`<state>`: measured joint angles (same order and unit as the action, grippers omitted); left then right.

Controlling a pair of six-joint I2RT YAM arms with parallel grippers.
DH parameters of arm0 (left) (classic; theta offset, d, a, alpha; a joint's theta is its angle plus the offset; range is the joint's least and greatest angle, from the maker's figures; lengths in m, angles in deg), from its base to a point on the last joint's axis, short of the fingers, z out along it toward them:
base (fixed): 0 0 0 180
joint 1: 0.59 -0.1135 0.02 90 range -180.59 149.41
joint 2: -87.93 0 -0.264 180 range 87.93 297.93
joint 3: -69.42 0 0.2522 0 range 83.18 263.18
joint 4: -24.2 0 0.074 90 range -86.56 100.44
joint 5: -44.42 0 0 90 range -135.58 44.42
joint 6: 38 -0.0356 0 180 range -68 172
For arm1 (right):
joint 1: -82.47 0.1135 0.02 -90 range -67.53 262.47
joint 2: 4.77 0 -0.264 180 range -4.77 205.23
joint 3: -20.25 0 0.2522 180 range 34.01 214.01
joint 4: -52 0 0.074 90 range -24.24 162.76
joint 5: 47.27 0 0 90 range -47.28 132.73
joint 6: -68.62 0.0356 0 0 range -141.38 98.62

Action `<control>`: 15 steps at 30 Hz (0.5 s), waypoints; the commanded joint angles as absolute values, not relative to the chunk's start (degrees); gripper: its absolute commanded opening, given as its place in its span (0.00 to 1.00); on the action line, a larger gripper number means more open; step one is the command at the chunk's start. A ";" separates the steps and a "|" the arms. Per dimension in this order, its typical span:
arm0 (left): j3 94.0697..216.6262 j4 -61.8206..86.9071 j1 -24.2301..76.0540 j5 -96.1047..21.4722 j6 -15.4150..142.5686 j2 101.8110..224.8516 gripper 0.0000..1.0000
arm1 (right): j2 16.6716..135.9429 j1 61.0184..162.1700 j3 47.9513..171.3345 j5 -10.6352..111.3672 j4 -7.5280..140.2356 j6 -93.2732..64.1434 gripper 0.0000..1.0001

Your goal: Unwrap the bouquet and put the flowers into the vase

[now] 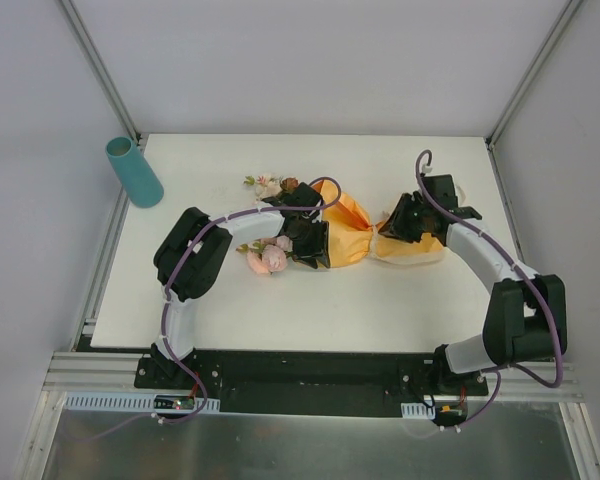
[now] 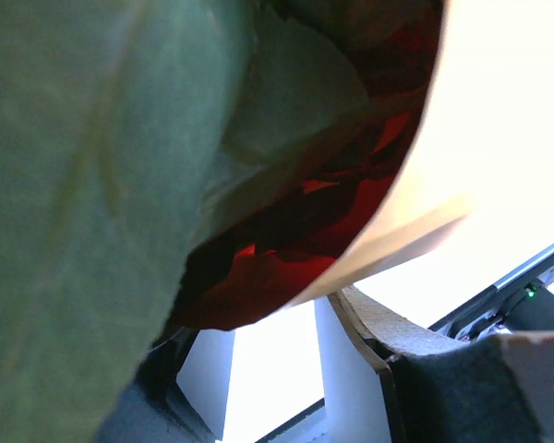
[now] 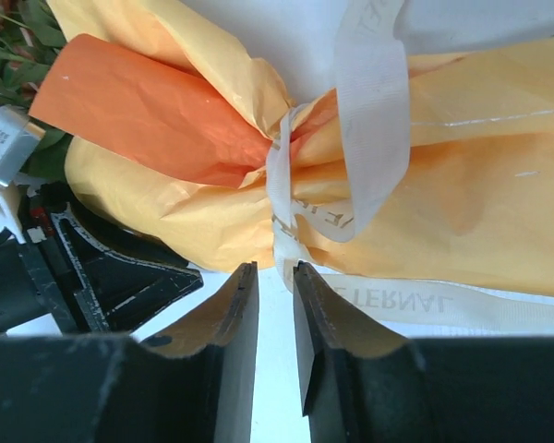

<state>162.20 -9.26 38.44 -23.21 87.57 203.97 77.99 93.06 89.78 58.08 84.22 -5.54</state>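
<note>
Left tool [image 1: 308,238]: we see it clamped on the bouquet [image 1: 352,228].
Right tool [image 3: 274,272]: we find a narrow gap, empty, beside the ribbon [image 3: 374,120] knot.

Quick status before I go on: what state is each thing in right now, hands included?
bouquet: lying flat, still wrapped in orange paper.
ribbon: still tied round the wrap's waist.
flowers: in the wrap, heads poking out its left end.
vase: upright, far left, no flowers in it.
left hand: closed on the bouquet near the flower end.
right hand: slightly open, empty, just short of the knot.
</note>
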 commanded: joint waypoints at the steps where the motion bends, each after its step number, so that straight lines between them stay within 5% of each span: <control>1: 162.81 -10.83 38.79 -24.13 87.33 204.03 0.41 | 76.78 92.93 94.03 59.86 85.36 -5.12 0.30; 15: 163.07 -10.83 39.05 -23.87 87.33 204.20 0.41 | 89.18 92.84 102.21 60.57 86.41 -7.23 0.35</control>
<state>162.20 -9.29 38.48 -23.19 87.59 203.97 86.99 93.06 98.24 60.33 85.09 -6.03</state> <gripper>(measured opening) 0.404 0.348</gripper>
